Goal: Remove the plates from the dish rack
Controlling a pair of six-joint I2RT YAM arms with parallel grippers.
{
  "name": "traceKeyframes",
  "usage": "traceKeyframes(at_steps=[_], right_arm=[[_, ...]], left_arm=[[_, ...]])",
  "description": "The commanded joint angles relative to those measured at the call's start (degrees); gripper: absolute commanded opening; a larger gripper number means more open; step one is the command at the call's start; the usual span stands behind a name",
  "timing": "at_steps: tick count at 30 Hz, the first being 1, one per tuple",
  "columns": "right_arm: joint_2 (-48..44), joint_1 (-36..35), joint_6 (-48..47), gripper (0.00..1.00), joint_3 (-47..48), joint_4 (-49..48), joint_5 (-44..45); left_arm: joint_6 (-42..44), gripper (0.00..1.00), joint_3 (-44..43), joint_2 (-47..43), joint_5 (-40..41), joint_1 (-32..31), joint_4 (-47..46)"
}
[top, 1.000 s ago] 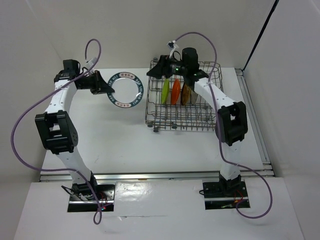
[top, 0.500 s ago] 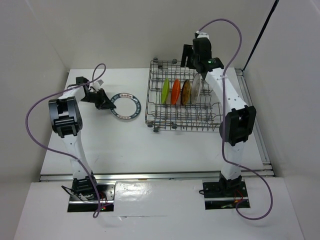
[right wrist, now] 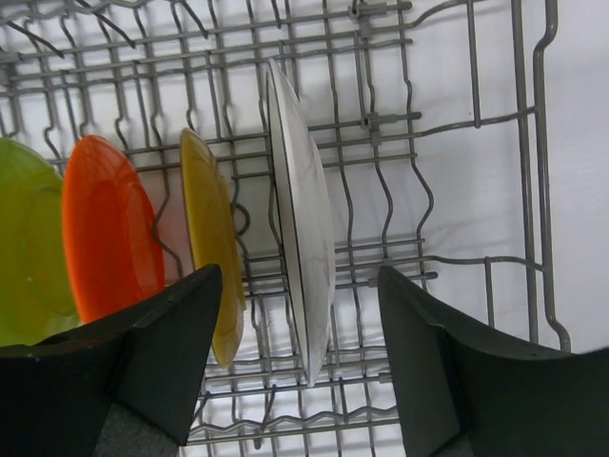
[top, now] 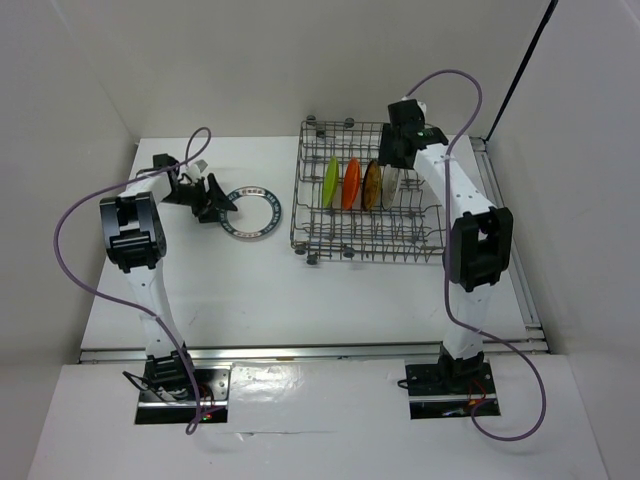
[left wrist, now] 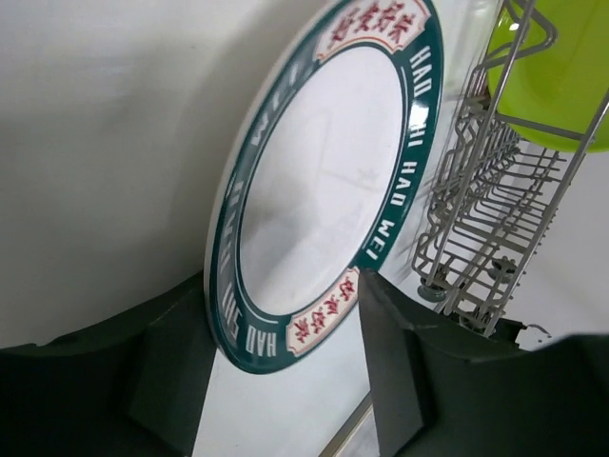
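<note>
Plates are seen in two places. Four are stood on edge among the tines of the dish rack (top: 360, 242), in the upper middle of the top view, and are lined up from left to right: the lime green plate (top: 330, 182), the orange plate (top: 350, 183), the yellow-brown plate (top: 371, 184) and the white plate (top: 391, 183). The fifth, the dark-rimmed plate (top: 250, 212), is laid flat on the table (top: 300, 300) to the left of the rack and apart from it. The left gripper (top: 218, 196) is placed low at that plate's left edge, and its jaws are seen apart. In the left wrist view its fingers (left wrist: 166, 367) are spread at the lower corners of the frame with the near part of the lettered rim lying between them; whether either pad touches the rim cannot be told. A corner of the rack and part of the lime green plate are shown at the right of that view. The right gripper (top: 390, 158) is poised over the right end of the row, above the white plate. In the right wrist view its fingers (right wrist: 162, 352) are set wide apart at the bottom of the frame, the white plate is seen edge-on between them in the middle, and it is not gripped. The yellow-brown, orange and lime green plates are ranged to the left of it, each in its own slot.
</note>
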State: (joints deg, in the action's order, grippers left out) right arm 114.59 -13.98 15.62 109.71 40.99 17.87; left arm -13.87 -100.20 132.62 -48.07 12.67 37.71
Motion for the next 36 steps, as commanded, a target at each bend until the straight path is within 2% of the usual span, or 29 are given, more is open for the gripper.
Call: traceKeyframes(at_steps=[1, 3, 8, 10, 11, 14, 15, 21, 23, 25, 28, 29, 31, 32, 33, 35, 36], right_arm=[[-1.99, -0.17, 1.52, 0.69, -2.57, -1.52, 1.56], [-2.00, -0.17, 1.52, 0.55, -3.97, -2.31, 1.56], [0.10, -0.17, 0.99, 0.53, -5.21, -4.43, 1.56], [0.64, -0.17, 0.99, 0.44, -4.42, -4.43, 1.56], [1.34, -0.17, 0.99, 0.31, -3.55, -3.82, 2.60], [1.34, -0.79, 1.70, 0.12, -1.34, -2.15, 5.41], [-0.14, -1.57, 1.18, 0.02, -0.82, -2.75, 7.77], [-6.46, -4.30, -5.23, 0.00, 2.52, -7.23, 17.96], [-7.79, -4.83, -9.62, 0.00, 4.19, -9.25, 21.14], [-9.73, -6.85, -16.53, 0.00, 4.81, -15.04, 26.59], [-12.36, -10.44, -26.47, 0.00, 4.11, -27.17, 29.33], [-12.37, -11.50, -26.51, 0.00, 4.11, -28.93, 28.20], [-12.90, -13.61, -24.16, 0.00, 4.11, -27.39, 18.04], [-12.11, -13.62, -19.36, 0.00, 5.85, -25.80, 12.60], [-11.41, -13.62, -16.79, 0.00, 6.56, -24.40, 2.10], [-8.69, -13.62, -10.54, 0.00, 7.62, -23.68, -7.19], [-7.55, -13.01, -9.04, 0.00, 8.58, -23.68, -15.67]], left_arm=[[1.12, 0.72, -0.87, 0.02, 1.49, 0.08, 1.39], [1.12, 0.73, -0.87, -0.51, 2.01, 0.08, 2.01], [1.83, 0.79, -0.87, -5.61, 6.41, 0.08, 2.72], [3.14, 0.80, -0.87, -6.93, 8.77, 0.08, 4.38], [3.15, 0.80, -1.57, -8.24, 9.48, 0.08, 4.39], [3.67, 0.82, -2.80, -9.56, 12.38, 0.08, 7.10], [3.67, 0.82, -3.59, -9.57, 13.09, 0.08, 7.72], [7.45, 0.82, -5.62, -12.55, 13.62, -1.06, 11.23], [7.98, 0.82, -3.87, -15.44, 12.58, -1.59, 8.88], [7.98, 0.85, -1.40, -17.73, 11.44, -2.11, 5.20], [10.16, 1.00, -3.23, -20.12, 10.29, -3.69, 4.47], [11.05, 1.00, -5.07, -20.12, 10.89, -4.48, 6.91], [12.72, 1.00, -10.77, -19.51, 10.90, -6.33, 9.91], [13.25, 1.00, -12.19, -19.50, 9.50, -6.34, 10.97], [13.25, 1.00, -13.34, -19.50, 8.19, -6.86, 11.67], [13.25, 1.00, -14.66, -19.50, 3.28, -6.87, 11.68], [13.25, 0.98, -14.67, -19.50, 1.51, -6.87, 10.46]])
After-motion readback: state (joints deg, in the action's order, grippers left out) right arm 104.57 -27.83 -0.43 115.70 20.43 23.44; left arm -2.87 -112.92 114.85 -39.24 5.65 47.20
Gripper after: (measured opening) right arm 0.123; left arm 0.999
